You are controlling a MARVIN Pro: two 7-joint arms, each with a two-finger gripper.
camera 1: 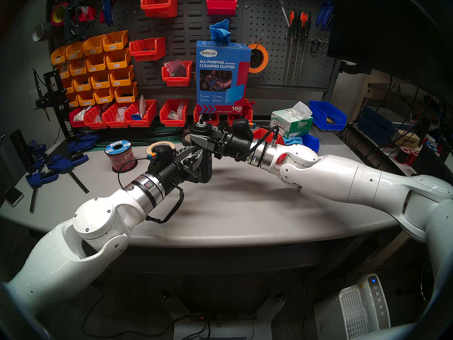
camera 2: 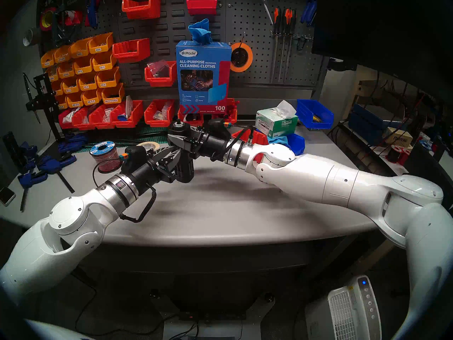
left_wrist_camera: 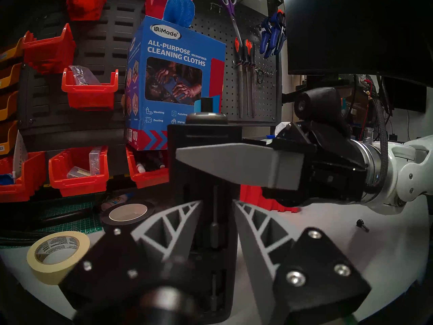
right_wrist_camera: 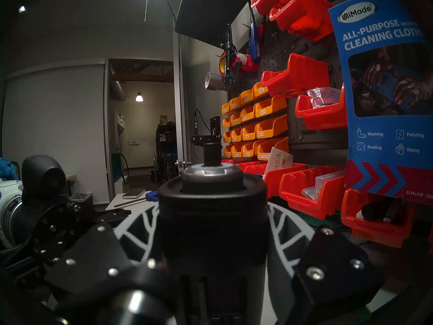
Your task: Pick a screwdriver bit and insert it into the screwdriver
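The screwdriver (camera 1: 204,158) is a tall black slotted cylinder standing upright mid-table, with a small socket on top (right_wrist_camera: 212,153). My right gripper (camera 1: 199,135) is shut on its upper collar, one grey finger (left_wrist_camera: 225,162) lying across the front. My left gripper (left_wrist_camera: 218,202) reaches in low from the left. Its fingers stand apart on either side of a vertical slot. A slim dark screwdriver bit (left_wrist_camera: 214,223) sits upright in that slot between the fingertips, touched by neither. Another bit (left_wrist_camera: 213,291) shows in a lower slot.
A masking tape roll (camera 1: 161,147) and a wire spool (camera 1: 120,155) lie left of the screwdriver. A short black-knobbed pin (left_wrist_camera: 362,224) lies on the table under my right wrist. Behind are red bins (camera 1: 139,116), a cleaning-cloth box (camera 1: 223,74) and a tissue box (camera 1: 291,123); blue clamps (camera 1: 61,160) are far left.
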